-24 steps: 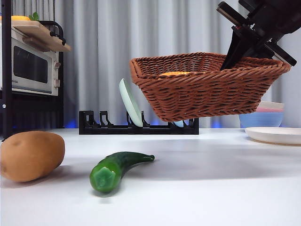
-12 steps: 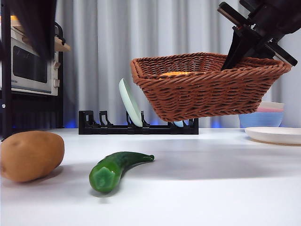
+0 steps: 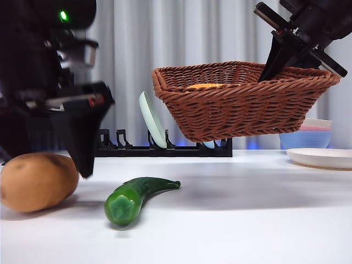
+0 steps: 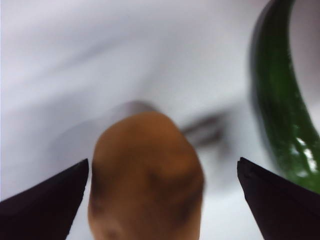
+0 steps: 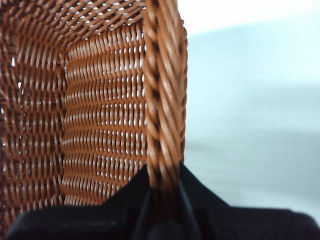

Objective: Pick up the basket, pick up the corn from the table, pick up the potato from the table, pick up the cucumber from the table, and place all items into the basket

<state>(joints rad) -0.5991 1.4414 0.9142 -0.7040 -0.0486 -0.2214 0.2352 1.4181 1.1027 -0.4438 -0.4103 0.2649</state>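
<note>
Left pincer (image 4: 160, 172) wide around potato (image 4: 146, 175); right pincer (image 5: 164, 172) clamping raised basket (image 3: 242, 99) rim

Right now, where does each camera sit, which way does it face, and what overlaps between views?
Front: low at table height, looking level across; shows potato, cucumber, lifted basket, both arms.
Left wrist: above the table, looking down past its open left gripper at potato and cucumber.
Right wrist: on the right gripper, clamped on the basket rim.
Shared: potato and cucumber in front and left; basket in front and right.
</note>
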